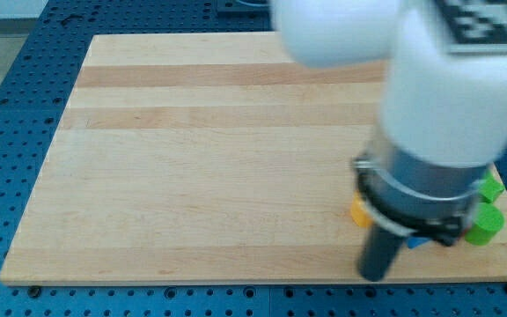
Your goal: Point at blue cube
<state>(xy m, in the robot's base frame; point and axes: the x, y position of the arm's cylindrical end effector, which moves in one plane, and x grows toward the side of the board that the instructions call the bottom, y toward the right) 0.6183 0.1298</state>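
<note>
1. My tip [375, 276] is sitting near the board's [192, 176] bottom edge, just in front of the blocks' left end.
2. The arm [438, 114] is hiding the blue cube [418, 241]; only a sliver is showing.
3. Green blocks [484, 222] are peeking out at the right, a yellow one [357, 211] at the left.

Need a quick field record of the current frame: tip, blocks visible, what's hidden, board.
tip: my tip is on the board near the view's bottom edge, at the view's bottom right
blocks visible: sliver of a yellow block, bit of a blue block, two green blocks at the view's right
tip vs blocks: below the yellow block, left of the blue one; contact cannot be told
hidden: arm body covers most of the cluster; shapes unreadable
board: wooden board
</note>
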